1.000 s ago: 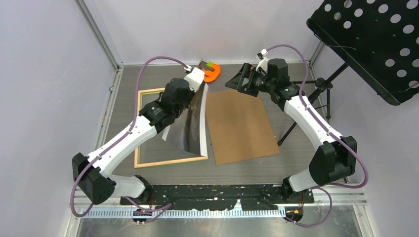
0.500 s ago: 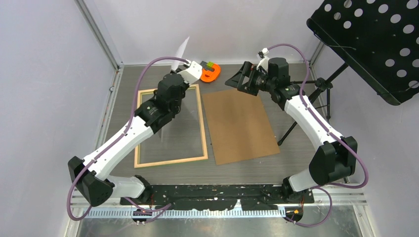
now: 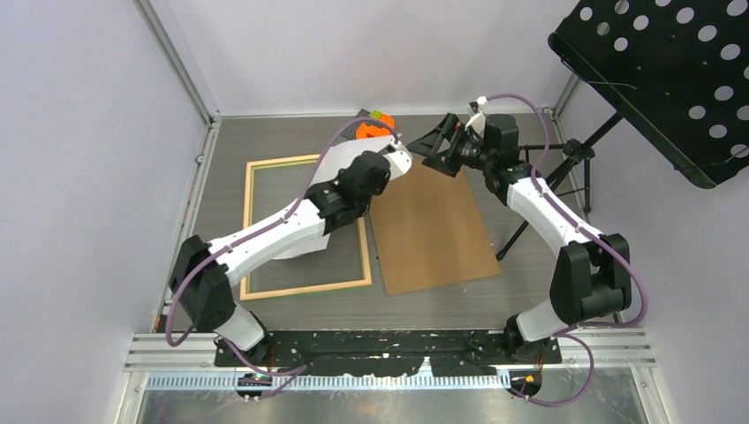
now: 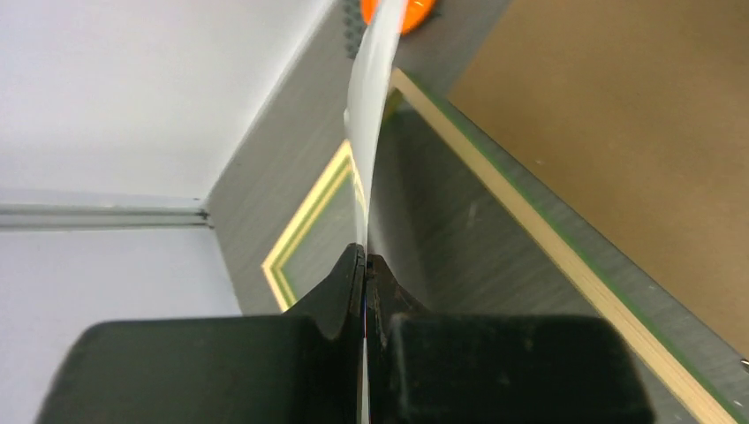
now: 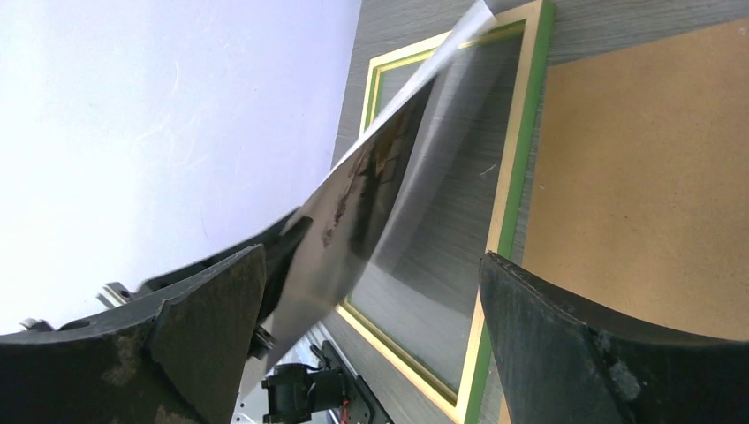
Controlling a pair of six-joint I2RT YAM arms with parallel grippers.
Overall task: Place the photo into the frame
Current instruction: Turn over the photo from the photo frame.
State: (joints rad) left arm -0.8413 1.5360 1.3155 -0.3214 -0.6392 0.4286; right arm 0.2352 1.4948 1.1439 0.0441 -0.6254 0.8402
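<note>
The photo (image 3: 340, 161) hangs in the air over the far right part of the frame (image 3: 261, 289), its white back showing from above. My left gripper (image 3: 382, 152) is shut on the photo's edge; in the left wrist view the photo (image 4: 371, 106) stands edge-on out of my left gripper (image 4: 364, 258). The frame lies flat, pale wood up, with a green side on its rail (image 4: 539, 234). My right gripper (image 3: 439, 143) is open, held apart from the photo near the board's far edge. Its wrist view shows the photo's dark glossy face (image 5: 371, 203) above the frame (image 5: 517, 177), beyond my right gripper (image 5: 371, 258).
A brown backing board (image 3: 433, 225) lies flat right of the frame. An orange object (image 3: 374, 126) sits at the back by the wall. A black perforated stand (image 3: 671, 71) on a tripod is at the far right. Walls close in at left and back.
The left arm swung the photo up off the frame's right side toward the back wall, then rightward over the frame's far right corner. The right gripper stayed in about the same place, still open.
</note>
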